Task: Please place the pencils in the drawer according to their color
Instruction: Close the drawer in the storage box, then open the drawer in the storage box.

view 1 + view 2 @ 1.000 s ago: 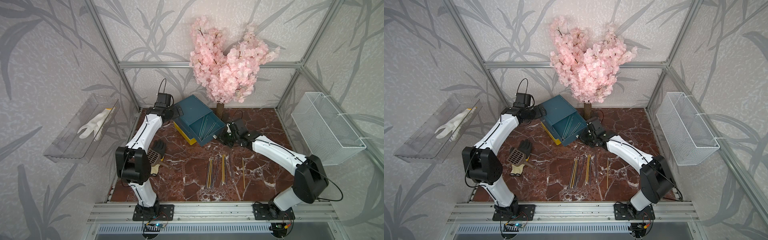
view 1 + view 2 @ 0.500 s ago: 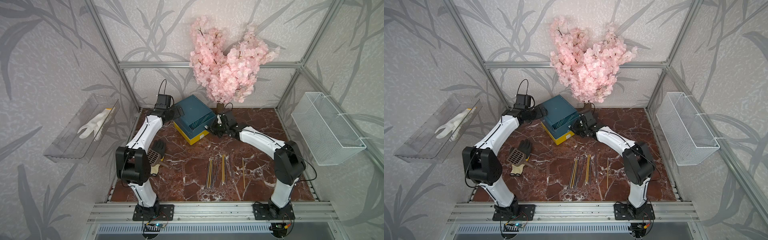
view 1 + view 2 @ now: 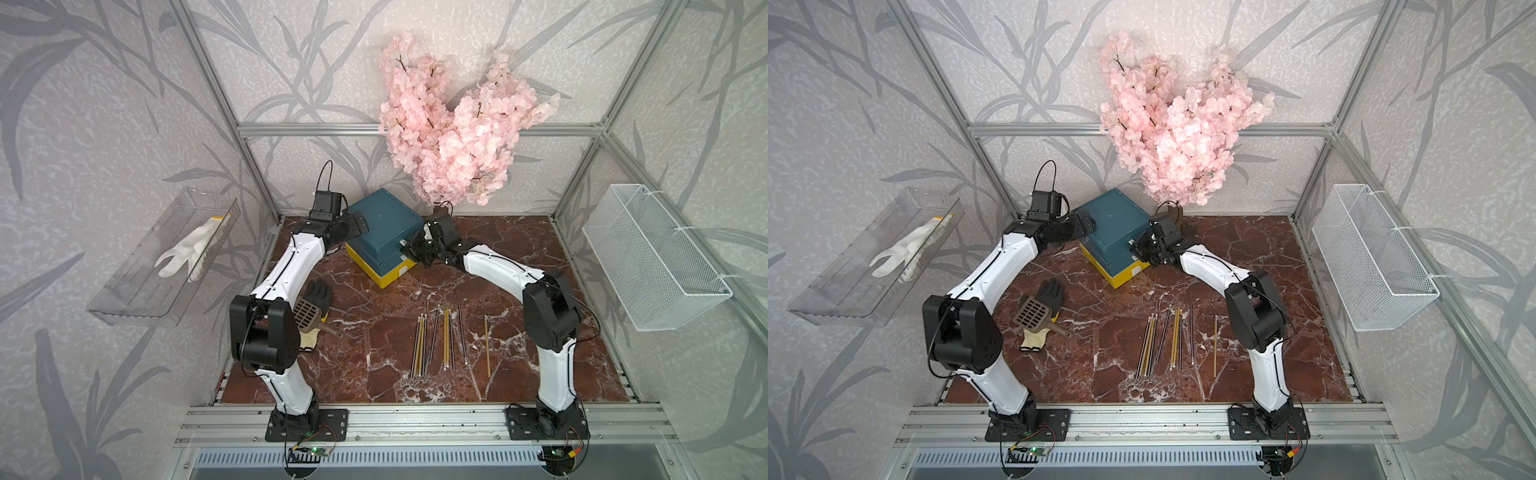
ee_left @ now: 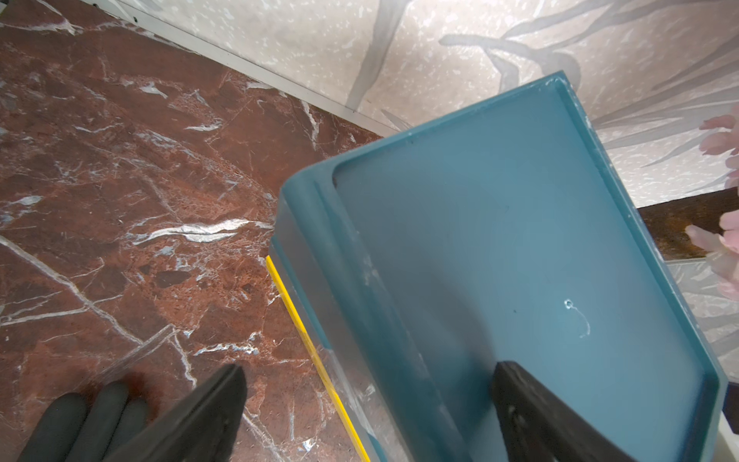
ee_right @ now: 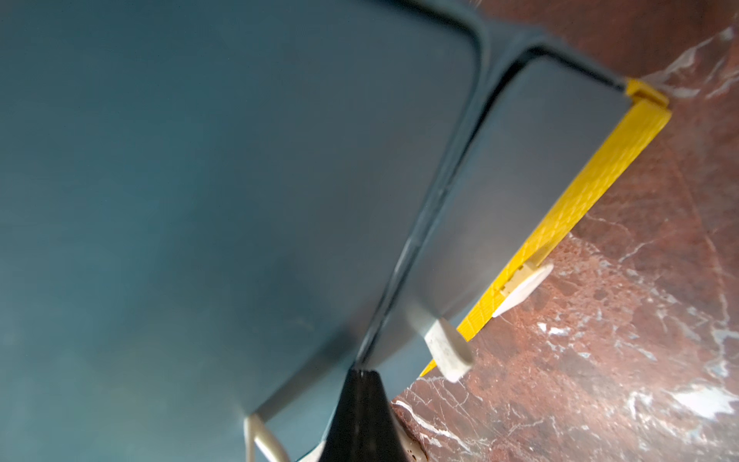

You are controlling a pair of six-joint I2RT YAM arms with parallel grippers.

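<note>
Now the right tool (image 3: 409, 251), shut and empty, sits at the closed front of the drawer (image 3: 384, 224); the left tool (image 3: 359, 222) gapes wide at its rear corner; the pencils (image 3: 444, 340) lie well before it, pointing toward it, nearer the right arm (image 3: 498, 266).

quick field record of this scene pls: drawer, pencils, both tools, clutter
drawer chest: at the back of the table, all three drawers look shut
pencils: yellow and dark ones in a loose row on the table, in front of the chest
left tool: open, one finger over the chest top, the other beside the chest
right tool: shut, tip at the upper edge of the chest's front
scoop: brown, lying on a black glove by the left arm
task state: these pencils not yet put away
</note>
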